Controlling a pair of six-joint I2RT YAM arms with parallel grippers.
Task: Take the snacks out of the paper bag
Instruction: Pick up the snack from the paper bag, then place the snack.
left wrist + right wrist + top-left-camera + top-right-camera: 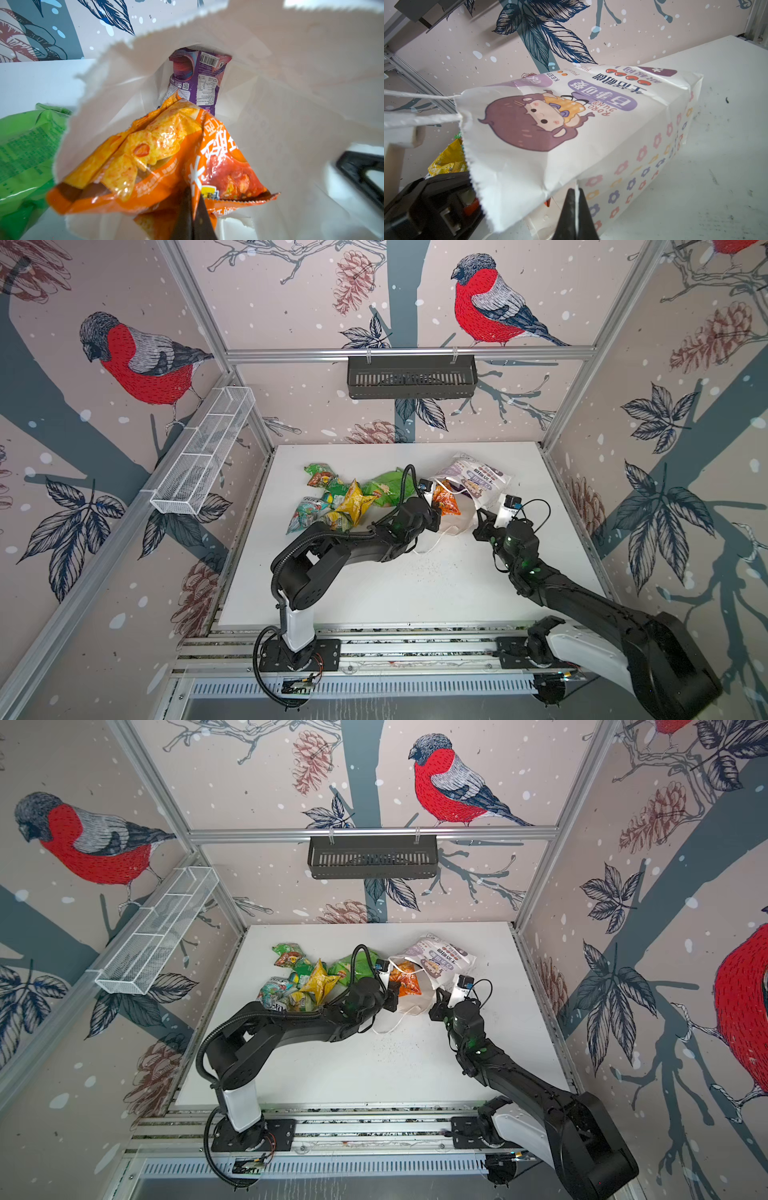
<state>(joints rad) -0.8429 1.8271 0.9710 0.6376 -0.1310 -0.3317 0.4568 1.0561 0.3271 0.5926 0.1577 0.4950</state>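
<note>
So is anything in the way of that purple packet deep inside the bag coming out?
Yes: the orange packet, pinched in the left pincer, sits in the paper bag's mouth, in front of the purple packet. Nothing else visible blocks it.

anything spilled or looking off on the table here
Yes: fine dark specks, like crumbs, are scattered over the white table just in front of the paper bag, on the robot's side of its mouth. The bag itself lies tipped on its side and creased.

- the purple packet (199,79) — its lower half hidden behind the orange packet (158,158)
- the green packet (25,149) — cut off at the picture's edge
- the paper bag (291,104), near rim blurred
</note>
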